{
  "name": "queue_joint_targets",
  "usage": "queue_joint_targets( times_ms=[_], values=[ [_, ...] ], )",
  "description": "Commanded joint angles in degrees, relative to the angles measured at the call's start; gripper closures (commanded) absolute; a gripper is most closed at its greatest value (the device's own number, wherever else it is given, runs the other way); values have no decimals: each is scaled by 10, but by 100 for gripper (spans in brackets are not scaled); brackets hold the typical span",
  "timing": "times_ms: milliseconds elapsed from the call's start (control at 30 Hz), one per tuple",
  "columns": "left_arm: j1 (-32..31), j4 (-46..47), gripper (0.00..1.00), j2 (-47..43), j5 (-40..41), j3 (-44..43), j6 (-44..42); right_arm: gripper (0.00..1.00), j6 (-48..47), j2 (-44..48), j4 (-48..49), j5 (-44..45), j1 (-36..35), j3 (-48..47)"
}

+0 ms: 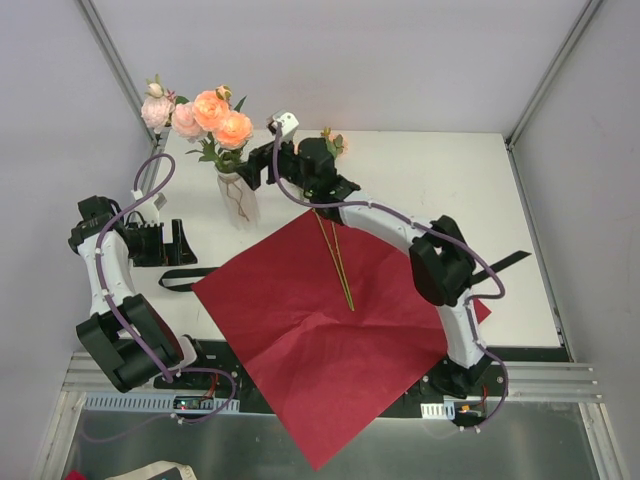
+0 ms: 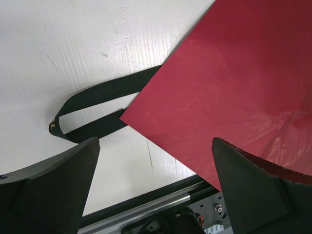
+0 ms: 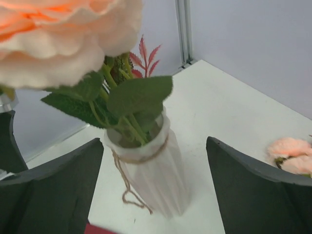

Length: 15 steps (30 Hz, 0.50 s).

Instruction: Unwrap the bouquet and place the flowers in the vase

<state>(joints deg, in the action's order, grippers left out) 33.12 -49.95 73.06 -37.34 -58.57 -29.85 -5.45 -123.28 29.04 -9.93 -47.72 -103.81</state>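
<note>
The white vase (image 1: 238, 197) stands at the back left of the table with several peach and pink flowers (image 1: 205, 115) in it. My right gripper (image 1: 258, 170) is open just to its right. In the right wrist view the vase (image 3: 153, 170) sits between the open fingers (image 3: 53, 185) without touching them, under a big peach bloom (image 3: 58, 39) and green leaves (image 3: 134, 92). More flowers lie on the table: thin stems (image 1: 337, 260) across the flat red paper (image 1: 330, 320) and pink blooms (image 3: 292, 153). My left gripper (image 1: 172, 243) rests open and empty at the left.
A black ribbon loop (image 2: 92, 105) lies at the red paper's left corner (image 2: 234, 87), in front of my left gripper (image 2: 156, 187). Another ribbon end (image 1: 512, 262) pokes out at the right. Grey walls and frame posts (image 1: 115, 60) enclose the table.
</note>
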Motion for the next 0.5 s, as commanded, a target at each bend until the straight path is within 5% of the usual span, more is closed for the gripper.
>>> queue_joint_targets(
  times_ms=[0, 133, 233, 300, 400, 467],
  values=[
    [5, -10, 1, -7, -17, -11, -9, 4, -12, 131, -44, -32, 19, 42],
    [6, -11, 1, -6, -15, -12, -8, 3, -32, 209, -141, -4, 39, 110],
    [7, -10, 1, -5, -17, -14, -9, 3, 14, 226, -322, 57, 61, 112],
    [7, -11, 1, -5, -17, -16, -8, 3, 67, 220, -416, 90, 92, 98],
    [7, -11, 1, -4, -17, -21, -6, 3, 70, 184, -425, 39, 137, 133],
    [7, -11, 1, 0, -16, -23, -2, 3, 37, 153, -500, 97, 117, 102]
  ],
)
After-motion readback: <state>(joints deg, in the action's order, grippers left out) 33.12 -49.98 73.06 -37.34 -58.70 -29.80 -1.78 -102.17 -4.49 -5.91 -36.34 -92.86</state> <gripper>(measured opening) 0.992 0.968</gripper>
